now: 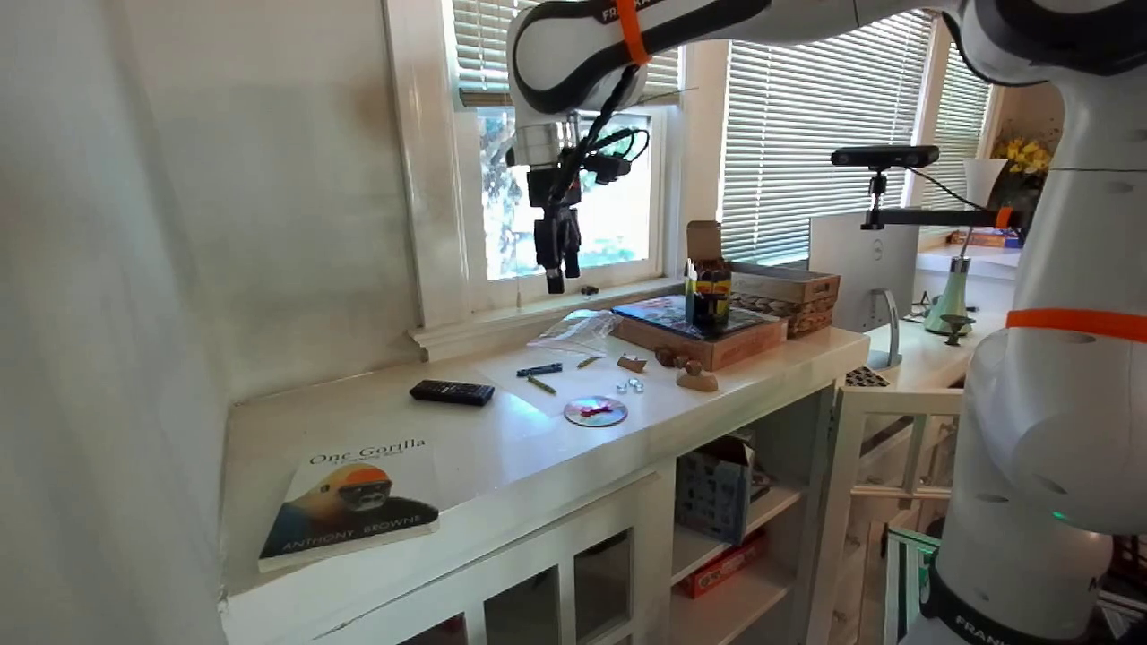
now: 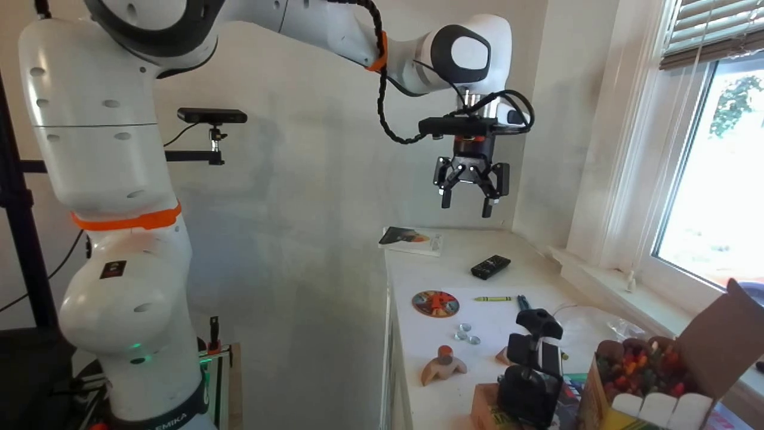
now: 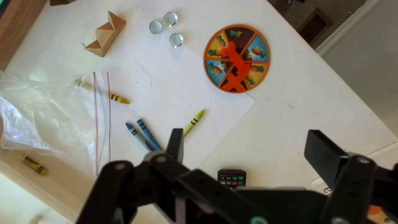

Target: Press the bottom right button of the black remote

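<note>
The black remote (image 1: 452, 392) lies flat on the white counter between the book and the crayons. It also shows in an exterior view (image 2: 490, 267), left of the window sill. In the wrist view only one end of the remote (image 3: 231, 176) shows, with small coloured buttons. The gripper's own body hides the rest of it. My gripper (image 2: 466, 207) is open and empty, with its fingers pointing down, high above the counter. It also shows in an exterior view (image 1: 557, 273) and in the wrist view (image 3: 245, 140), where its fingers stand wide apart. It touches nothing.
The book (image 1: 354, 502) lies near the counter's end. A round disc (image 3: 237, 59), glass beads (image 3: 170, 19), crayons (image 3: 193, 122), and a plastic bag (image 3: 46, 115) lie on the counter. A crayon box (image 2: 644, 373) and a black camera mount (image 2: 531, 370) stand nearby. The window sill (image 1: 502, 327) runs behind.
</note>
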